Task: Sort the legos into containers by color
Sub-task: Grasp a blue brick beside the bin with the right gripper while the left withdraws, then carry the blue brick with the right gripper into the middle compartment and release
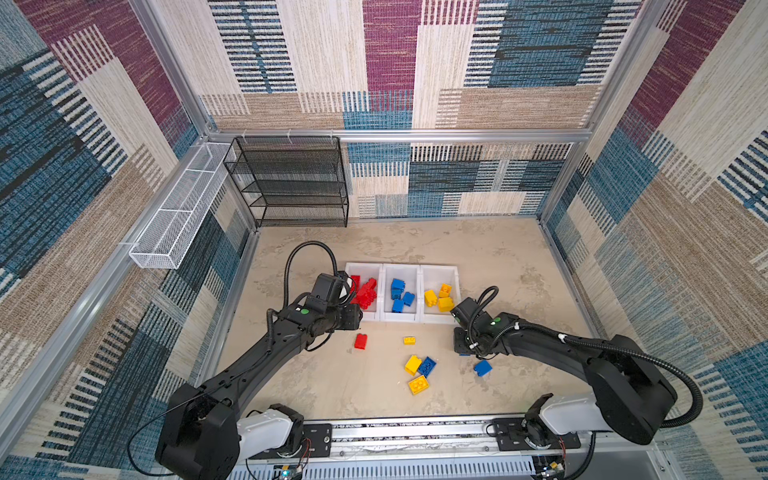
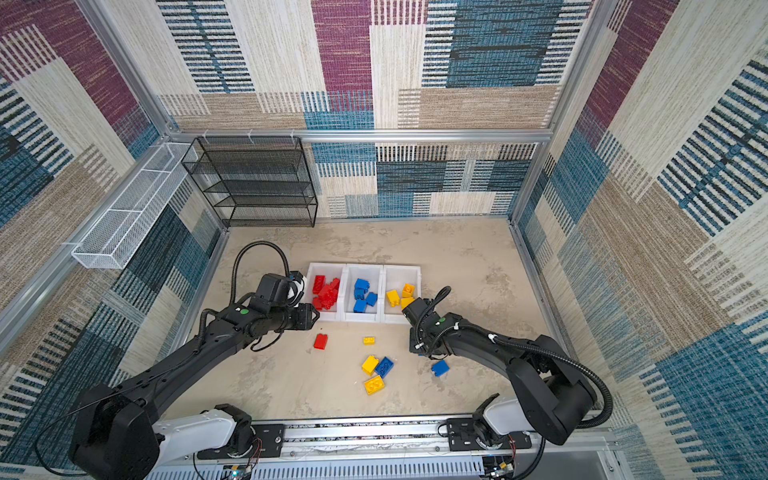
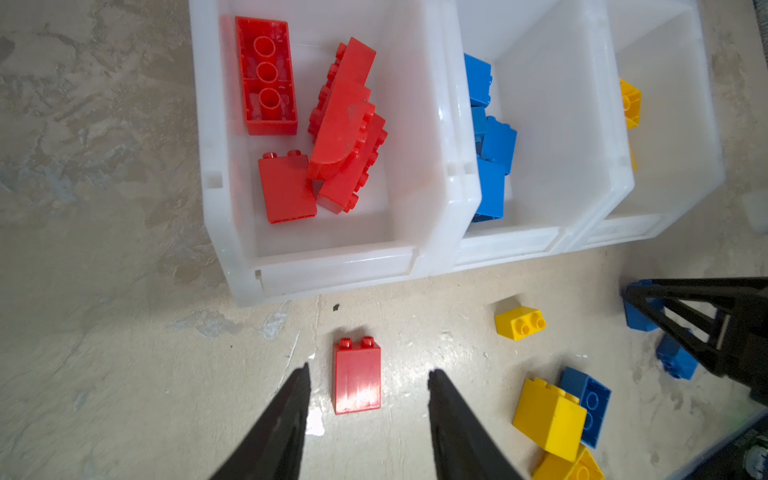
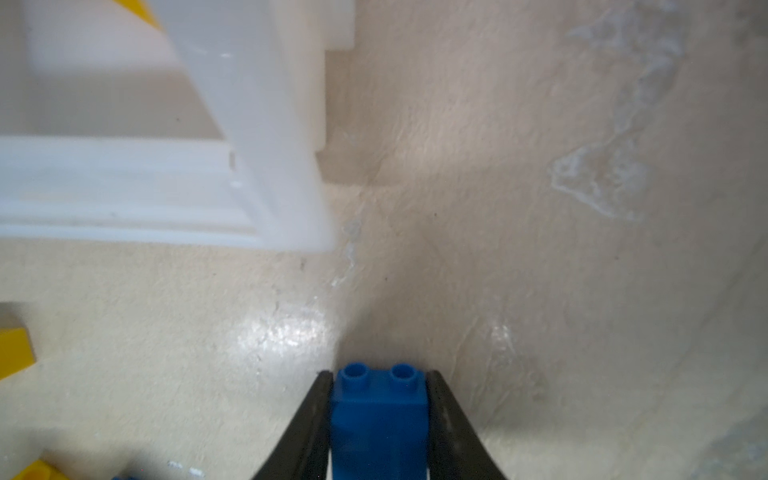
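The right gripper (image 4: 379, 376), fingers clamping a blue brick (image 4: 379, 419) low over the tabletop (image 1: 498, 257), should lift above the rim toward the middle bin (image 1: 400, 318). The left gripper (image 3: 369, 374), fingers open, hovers over a red brick (image 3: 356, 386).

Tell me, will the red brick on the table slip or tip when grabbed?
Probably stiff: the red brick looks like hard moulded plastic. Its glossy faces may slip. Lying flat, studs sideways, it seems unlikely to tip or roll.
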Motion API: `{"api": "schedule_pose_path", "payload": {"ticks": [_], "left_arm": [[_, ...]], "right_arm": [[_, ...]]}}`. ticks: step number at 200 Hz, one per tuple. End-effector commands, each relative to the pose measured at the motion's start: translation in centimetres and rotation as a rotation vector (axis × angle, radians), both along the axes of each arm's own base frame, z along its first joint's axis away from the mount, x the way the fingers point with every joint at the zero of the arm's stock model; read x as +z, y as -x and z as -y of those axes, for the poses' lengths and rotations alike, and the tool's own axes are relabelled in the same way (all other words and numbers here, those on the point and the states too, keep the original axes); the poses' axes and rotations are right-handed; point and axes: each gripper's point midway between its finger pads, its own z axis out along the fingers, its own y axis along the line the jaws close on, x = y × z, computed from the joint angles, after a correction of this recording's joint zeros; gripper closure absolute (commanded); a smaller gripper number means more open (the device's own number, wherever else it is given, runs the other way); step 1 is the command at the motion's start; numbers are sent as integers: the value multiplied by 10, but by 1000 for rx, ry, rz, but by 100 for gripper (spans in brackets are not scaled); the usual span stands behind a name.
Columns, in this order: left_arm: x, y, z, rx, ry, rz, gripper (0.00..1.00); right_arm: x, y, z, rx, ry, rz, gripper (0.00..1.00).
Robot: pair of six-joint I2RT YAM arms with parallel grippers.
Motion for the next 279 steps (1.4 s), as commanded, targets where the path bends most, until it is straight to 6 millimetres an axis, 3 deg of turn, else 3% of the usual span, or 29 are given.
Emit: {"api": "schedule_pose_path", "payload": {"ticks": [1, 34, 74, 106, 135, 163, 206, 279], "left_arm": [[4, -3, 2, 9, 20, 12, 50], [6, -2, 2, 10, 25, 21, 50], [8, 1, 0, 18, 33, 26, 50], [8, 5, 1, 20, 47, 22, 50], [5, 12, -1, 27, 56, 17, 50], [3, 18, -5, 42, 62, 12, 50], [-4, 27, -8, 62, 73, -4, 50], [-8, 31, -9, 66, 73, -15, 50]], "right_arm": [[9, -3, 0, -19, -6, 23, 67], [48, -22, -14, 2, -43, 89, 67], [118, -76, -58, 80, -133, 254, 67], [139, -116, -100, 159, -174, 306, 67], [139, -144, -131, 213, -177, 325, 67], [120, -157, -152, 252, -172, 298, 67], [93, -165, -154, 240, -131, 266, 66], [97, -169, -156, 239, -134, 274, 47]]}}
